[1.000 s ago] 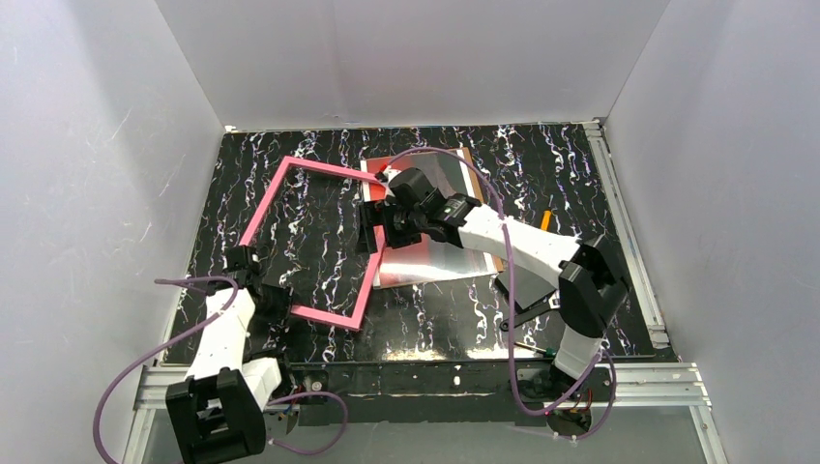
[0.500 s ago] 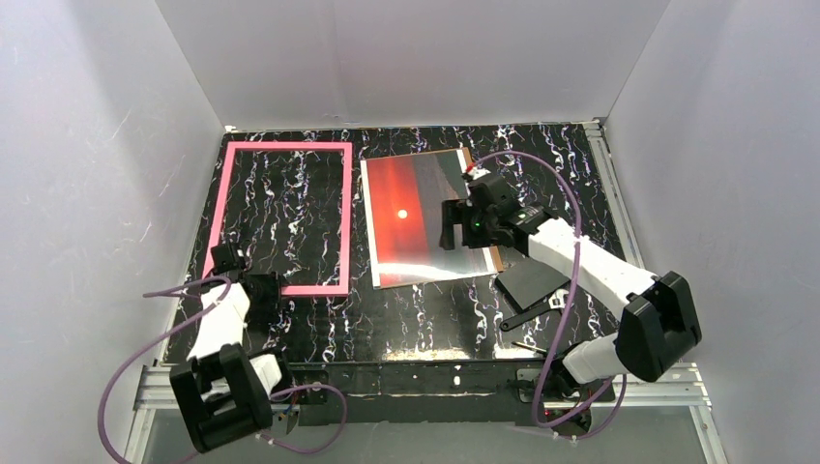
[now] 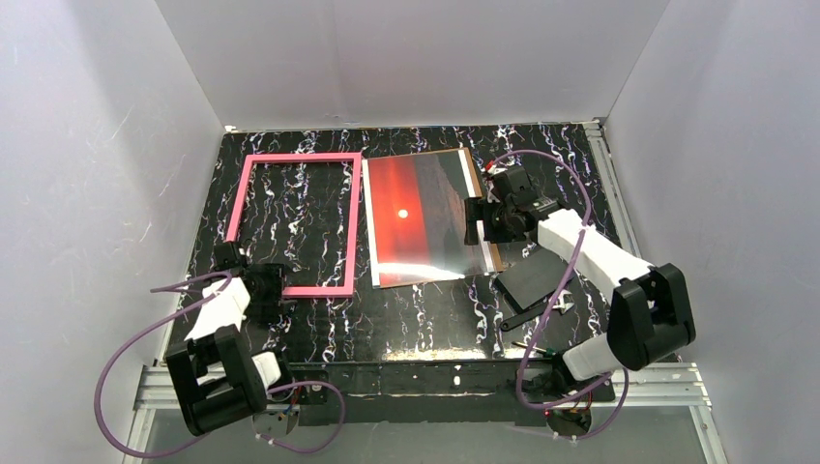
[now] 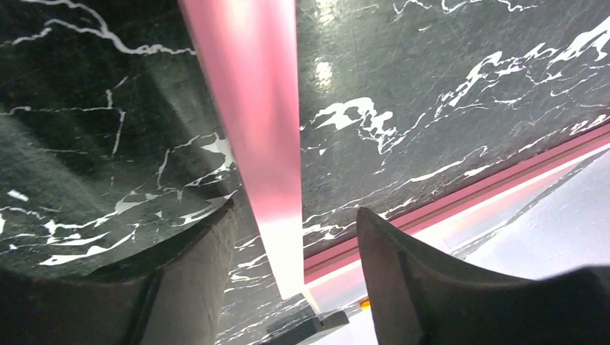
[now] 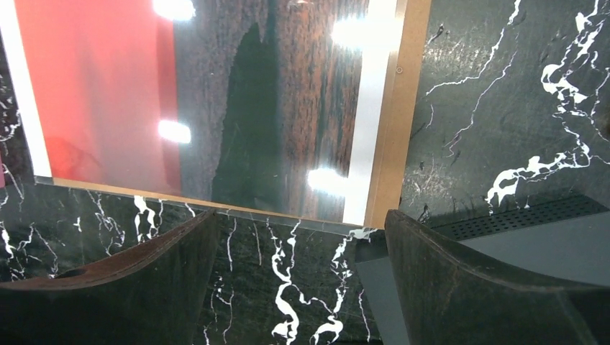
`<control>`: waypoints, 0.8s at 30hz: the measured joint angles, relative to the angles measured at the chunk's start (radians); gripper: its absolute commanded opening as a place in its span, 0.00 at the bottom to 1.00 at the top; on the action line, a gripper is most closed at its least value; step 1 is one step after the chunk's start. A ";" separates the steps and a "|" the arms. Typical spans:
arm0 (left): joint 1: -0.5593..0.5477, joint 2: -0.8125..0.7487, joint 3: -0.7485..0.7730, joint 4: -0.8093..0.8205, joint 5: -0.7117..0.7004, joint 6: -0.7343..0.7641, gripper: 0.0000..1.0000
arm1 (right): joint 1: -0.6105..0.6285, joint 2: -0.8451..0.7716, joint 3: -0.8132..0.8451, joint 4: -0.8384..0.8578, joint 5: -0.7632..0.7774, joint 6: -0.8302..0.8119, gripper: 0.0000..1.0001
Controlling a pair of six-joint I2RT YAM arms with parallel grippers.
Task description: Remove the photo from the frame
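Since the left fingers (image 4: 403, 287) spread, the frame (image 3: 355, 222) lies nearer the photo (image 3: 416, 217)

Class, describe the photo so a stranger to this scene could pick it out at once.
Start at the black marbled table. Near its middle, right of the empty pink frame, lies a large flat print, the photo. It alone shows a red-orange sunset with a small white sun; the board under it is plain brown.
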 measured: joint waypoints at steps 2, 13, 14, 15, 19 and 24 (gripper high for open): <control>0.000 -0.011 0.003 -0.021 -0.003 0.010 0.62 | -0.014 0.027 0.005 -0.008 -0.023 -0.015 0.90; 0.000 0.032 0.037 -0.089 -0.005 0.045 0.68 | -0.026 0.065 0.023 -0.013 -0.133 -0.029 0.85; 0.000 0.044 0.042 -0.089 0.000 0.045 0.67 | -0.026 0.065 0.023 -0.013 -0.144 -0.027 0.85; 0.000 0.053 0.045 -0.089 0.003 0.043 0.64 | -0.026 0.065 0.023 -0.013 -0.150 -0.026 0.85; 0.000 0.085 0.053 -0.098 0.004 0.005 0.43 | -0.026 0.058 0.020 -0.010 -0.172 -0.023 0.85; 0.000 0.087 0.016 -0.058 0.021 -0.082 0.26 | -0.026 0.005 -0.005 -0.002 -0.179 -0.021 0.85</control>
